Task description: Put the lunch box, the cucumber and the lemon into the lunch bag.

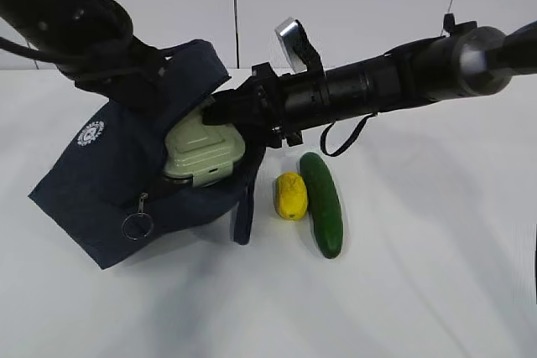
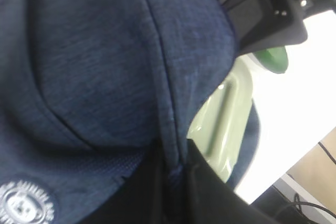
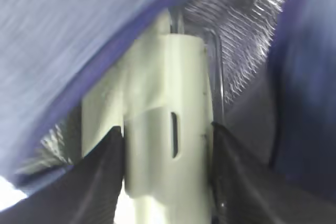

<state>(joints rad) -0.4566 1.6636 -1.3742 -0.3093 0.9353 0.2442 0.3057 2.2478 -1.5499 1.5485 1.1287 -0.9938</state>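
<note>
My left gripper is pinching the lunch bag [image 1: 109, 173], whose fabric hides half the lunch box [image 1: 204, 153].

I see a white table [image 1: 436, 274] carrying the navy lunch bag [image 1: 92, 182] on its side, with lemon [image 1: 290, 196] and cucumber [image 1: 322, 204] lying side by side just right of it.

My outside camera looks down at a slant across the table [image 1: 403, 291], taking in both my arms and the lunch bag [image 1: 92, 190] at middle range. My left wrist camera sits pressed close against the bag's outer fabric. My right wrist camera peers into the bag's mouth, very near the lunch box [image 3: 168, 129]. All three views share bag and box.
</note>
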